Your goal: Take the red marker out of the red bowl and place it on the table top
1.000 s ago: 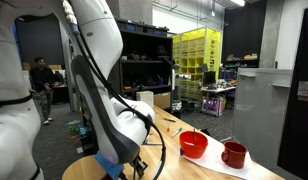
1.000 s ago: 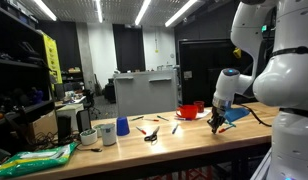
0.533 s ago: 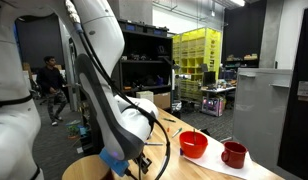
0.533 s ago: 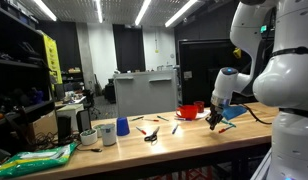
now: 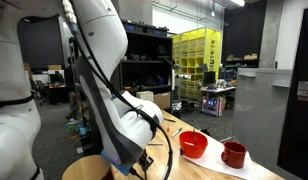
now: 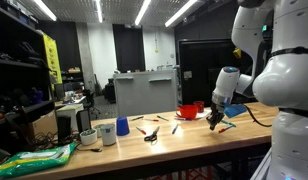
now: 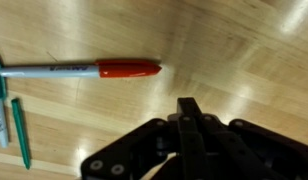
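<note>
The red marker (image 7: 84,70), grey-barrelled with a red cap, lies flat on the pale wood table top (image 7: 244,50) in the wrist view. It is just ahead of my gripper (image 7: 189,104). The gripper's fingers are pressed together with nothing between them, clear of the marker. In an exterior view the gripper (image 6: 216,122) hangs low over the table top (image 6: 184,136), a little in front of the red bowl (image 6: 190,110). The red bowl (image 5: 194,145) also shows in an exterior view, beyond my arm; a thin stick stands in it.
A red mug (image 5: 233,154) stands next to the bowl on a white sheet. Two green pens (image 7: 16,128) lie at the left edge of the wrist view. Scissors (image 6: 151,135), a blue cup (image 6: 122,127), a white mug (image 6: 106,133) and a green bag (image 6: 39,157) lie further along the table.
My arm has shifted only slightly and the gripper has stayed shut. A person walking in the background is now partly hidden behind my arm.
</note>
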You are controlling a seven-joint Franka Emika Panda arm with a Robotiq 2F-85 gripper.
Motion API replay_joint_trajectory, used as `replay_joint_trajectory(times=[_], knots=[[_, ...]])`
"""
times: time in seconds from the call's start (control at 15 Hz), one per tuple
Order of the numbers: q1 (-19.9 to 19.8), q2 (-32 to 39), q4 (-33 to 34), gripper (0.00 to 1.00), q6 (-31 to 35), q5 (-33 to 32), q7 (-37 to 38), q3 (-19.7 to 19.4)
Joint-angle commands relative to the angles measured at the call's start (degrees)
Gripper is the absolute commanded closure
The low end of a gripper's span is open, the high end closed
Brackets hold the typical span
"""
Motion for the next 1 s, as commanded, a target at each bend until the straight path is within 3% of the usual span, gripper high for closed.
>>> replay_joint_trajectory(times=[0.0, 0.2, 0.73, 0.93], knots=[[-0.4, 1.0, 0.6, 0.74, 0.9, -3.3, 2.6, -0.1], [0.2, 0.3, 0.4, 0.58, -0.4, -4.7, 5.3, -0.1], [1.0, -0.2, 1.4, 0.04, -0.8, -5.4, 9.4, 0.1], [0.8, 0.4, 2.0, 0.0, -0.2, -6.1, 10.4, -0.1]])
